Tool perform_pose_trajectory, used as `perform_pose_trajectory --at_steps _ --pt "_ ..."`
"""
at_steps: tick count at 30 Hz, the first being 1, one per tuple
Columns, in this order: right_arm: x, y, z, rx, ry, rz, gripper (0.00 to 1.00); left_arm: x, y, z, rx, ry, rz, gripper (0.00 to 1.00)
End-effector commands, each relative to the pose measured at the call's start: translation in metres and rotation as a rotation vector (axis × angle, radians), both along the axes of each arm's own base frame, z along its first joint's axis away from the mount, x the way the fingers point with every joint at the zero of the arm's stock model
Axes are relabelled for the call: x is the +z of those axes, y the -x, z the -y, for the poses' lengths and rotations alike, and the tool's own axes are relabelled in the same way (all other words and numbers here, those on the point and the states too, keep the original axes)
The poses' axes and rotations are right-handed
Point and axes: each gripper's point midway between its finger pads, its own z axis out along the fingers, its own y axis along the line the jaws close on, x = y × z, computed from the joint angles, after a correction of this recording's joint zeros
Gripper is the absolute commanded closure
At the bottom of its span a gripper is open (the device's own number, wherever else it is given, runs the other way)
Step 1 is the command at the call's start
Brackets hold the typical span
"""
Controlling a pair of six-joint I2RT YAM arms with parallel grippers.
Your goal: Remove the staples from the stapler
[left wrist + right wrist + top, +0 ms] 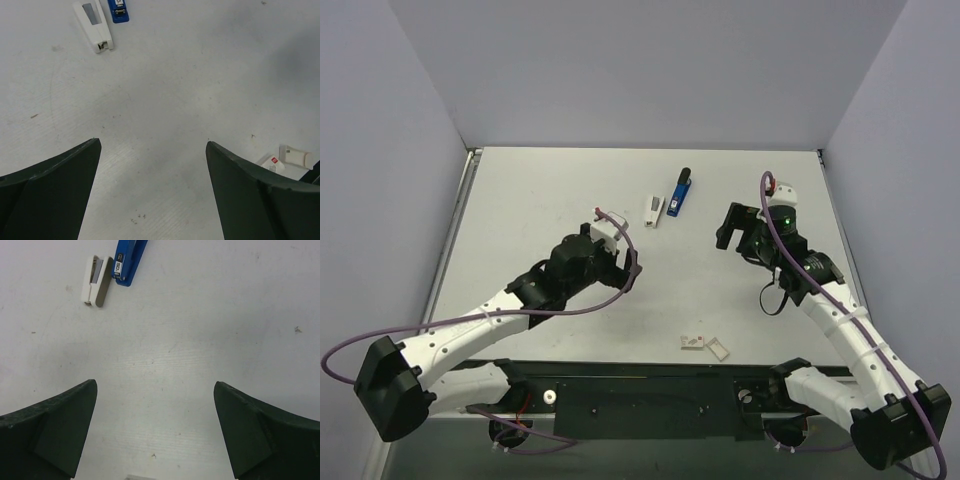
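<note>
A white stapler (652,210) and a blue stapler (679,191) lie side by side on the grey table at the back middle. Both show in the left wrist view, white (95,26) and blue (118,10), and in the right wrist view, white (96,281) and blue (129,261). I can make out no loose staples in any view. My left gripper (623,263) (152,143) is open and empty, above bare table to the near left of the staplers. My right gripper (730,228) (155,384) is open and empty, to their right.
Two small white boxes (693,342) (719,348) lie near the table's front edge, between the arm bases; they show at the right in the left wrist view (274,164) (297,157). Grey walls close the table at the back and both sides.
</note>
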Motion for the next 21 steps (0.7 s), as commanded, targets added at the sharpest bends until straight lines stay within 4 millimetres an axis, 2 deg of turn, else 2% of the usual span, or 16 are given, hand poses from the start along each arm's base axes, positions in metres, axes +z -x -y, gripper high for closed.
perform_pose_trajectory --at_steps 1,5,8,12,13,14,15,16,17,18,20,21 --pt "-0.016 0.016 0.007 0.001 0.032 -0.054 0.05 -0.004 0.010 0.018 -0.088 0.033 -0.023 0.03" --pt "-0.027 0.019 0.003 0.007 0.022 -0.090 0.08 -0.014 -0.001 0.023 -0.053 0.008 -0.048 0.03" --pt "-0.037 0.019 0.000 0.012 0.029 -0.135 0.12 -0.018 -0.020 0.028 0.015 -0.013 -0.060 0.03" --pt "-0.049 0.019 -0.005 0.012 0.025 -0.177 0.14 -0.028 -0.051 0.031 0.138 -0.054 -0.068 0.03" --pt "-0.053 0.020 -0.007 0.014 0.026 -0.189 0.15 -0.021 -0.060 0.034 0.157 -0.044 -0.057 0.03" --pt "-0.054 0.020 -0.008 0.019 0.024 -0.193 0.16 -0.034 -0.065 0.037 0.163 -0.068 -0.079 0.03" --pt "-0.059 0.021 -0.010 0.022 0.025 -0.206 0.16 -0.030 -0.073 0.041 0.171 -0.058 -0.077 0.03" --pt "-0.060 0.021 -0.012 0.023 0.023 -0.207 0.17 -0.039 -0.078 0.044 0.175 -0.071 -0.091 0.03" --pt "-0.063 0.023 -0.013 0.028 0.021 -0.213 0.17 -0.035 -0.086 0.049 0.175 -0.056 -0.091 0.03" --pt "-0.065 0.024 -0.015 0.031 0.021 -0.215 0.17 -0.042 -0.092 0.051 0.178 -0.060 -0.107 0.03" --pt "-0.070 0.026 -0.017 0.033 0.014 -0.219 0.18 -0.040 -0.111 0.061 0.181 -0.006 -0.119 0.03" --pt "-0.071 0.028 -0.020 0.041 0.006 -0.222 0.18 -0.032 -0.120 0.065 0.168 0.030 -0.130 0.05"
